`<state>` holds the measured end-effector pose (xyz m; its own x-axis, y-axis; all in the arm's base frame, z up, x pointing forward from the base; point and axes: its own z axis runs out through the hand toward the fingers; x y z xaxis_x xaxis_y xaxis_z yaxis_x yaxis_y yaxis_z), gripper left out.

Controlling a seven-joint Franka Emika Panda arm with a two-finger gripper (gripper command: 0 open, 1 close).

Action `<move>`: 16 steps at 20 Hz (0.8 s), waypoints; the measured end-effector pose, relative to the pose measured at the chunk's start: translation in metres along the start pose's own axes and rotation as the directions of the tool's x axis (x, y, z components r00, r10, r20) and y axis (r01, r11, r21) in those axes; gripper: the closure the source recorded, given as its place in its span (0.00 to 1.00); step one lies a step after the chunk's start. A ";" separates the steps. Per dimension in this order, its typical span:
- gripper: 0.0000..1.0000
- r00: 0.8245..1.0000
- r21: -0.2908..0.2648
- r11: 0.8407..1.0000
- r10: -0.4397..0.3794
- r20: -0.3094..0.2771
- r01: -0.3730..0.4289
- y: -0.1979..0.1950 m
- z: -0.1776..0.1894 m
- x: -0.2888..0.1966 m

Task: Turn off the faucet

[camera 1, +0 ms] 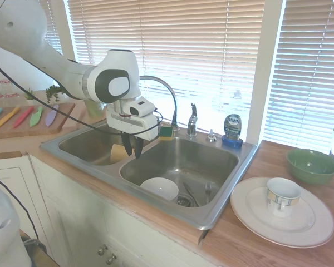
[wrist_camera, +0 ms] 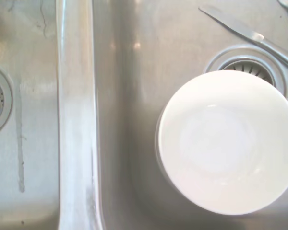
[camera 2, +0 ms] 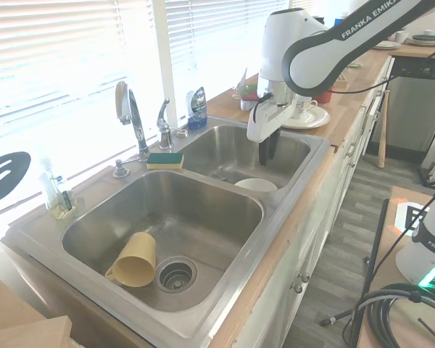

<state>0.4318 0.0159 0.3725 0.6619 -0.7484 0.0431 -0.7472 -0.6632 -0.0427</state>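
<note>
The faucet's arched chrome spout [camera 1: 168,92] [camera 2: 133,112] rises at the back of the double sink [camera 1: 228,206] [camera 2: 272,221]. Its small lever handle [camera 1: 192,118] [camera 2: 163,118] stands just beside the spout, toward the blue soap bottle. My gripper [camera 1: 132,147] [camera 2: 267,151] hangs pointing down over the divider and the basin with the white bowl [camera 1: 160,188] [camera 2: 256,185] [wrist_camera: 228,141]. It is open and holds nothing, and it is well short of the handle, on the sink's front side. I cannot make out any water stream.
A green-yellow sponge [camera 1: 166,132] [camera 2: 164,159], a low chrome cap [camera 1: 211,136] and a blue soap bottle [camera 1: 232,129] [camera 2: 196,107] line the back ledge. A yellow cup [camera 2: 134,259] lies in the other basin. A knife [wrist_camera: 249,33] lies by the drain. Plate with mug [camera 1: 283,196] on the counter.
</note>
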 end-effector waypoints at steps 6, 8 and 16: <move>1.00 0.999 0.043 0.999 0.025 -0.036 -0.023 -0.006 -0.006 0.008; 1.00 0.996 0.081 0.995 0.056 -0.074 -0.050 -0.013 -0.010 0.019; 1.00 0.968 0.268 0.955 0.175 -0.182 -0.123 -0.083 -0.033 0.087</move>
<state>0.5491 0.0056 0.4126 0.4984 -0.8397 0.2156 -0.7789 -0.5429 -0.3140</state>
